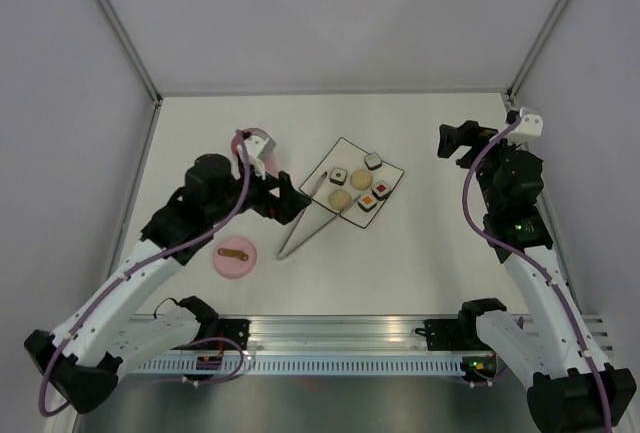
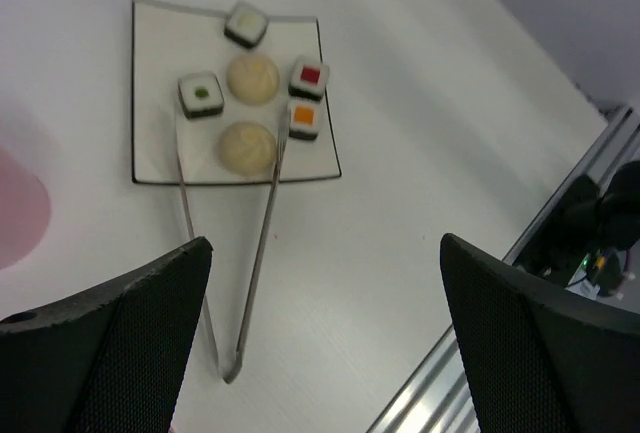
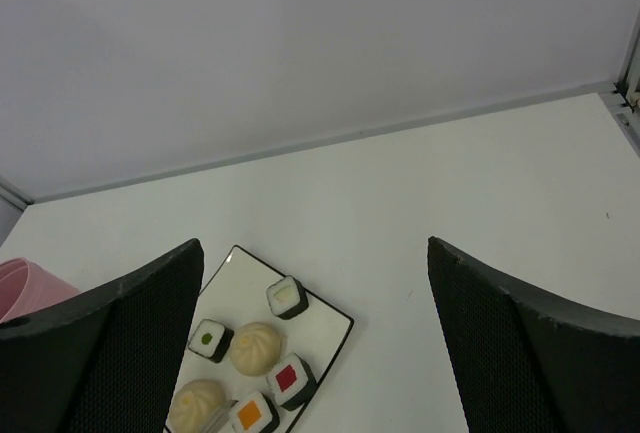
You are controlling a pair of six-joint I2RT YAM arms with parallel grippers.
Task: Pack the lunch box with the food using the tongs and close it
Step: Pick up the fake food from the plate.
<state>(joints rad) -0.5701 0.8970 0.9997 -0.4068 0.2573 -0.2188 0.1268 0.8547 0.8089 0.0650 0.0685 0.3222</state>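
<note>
A plain white table (image 1: 430,253) sits inside pale grey walls (image 1: 330,13), with metal posts (image 1: 115,18) at the corners and a metal rail (image 1: 330,338) along the near edge. A square white plate (image 2: 160,43) lies near the middle, holding the food: four sushi rolls (image 2: 310,76) and two beige balls (image 2: 252,79). The tongs (image 2: 262,243) lie flat in a narrow V, their tips on the plate either side of one ball. The pink lunch box (image 3: 22,291) stands left of the plate, mostly hidden by the left arm's wrist in the overhead view. Its lid (image 1: 234,256) lies handle-up nearer the rail. The left gripper (image 2: 325,243) hovers over the tongs, jaws spread wide and empty. The right gripper (image 3: 315,243), well off to the right, is also wide and empty.
</note>
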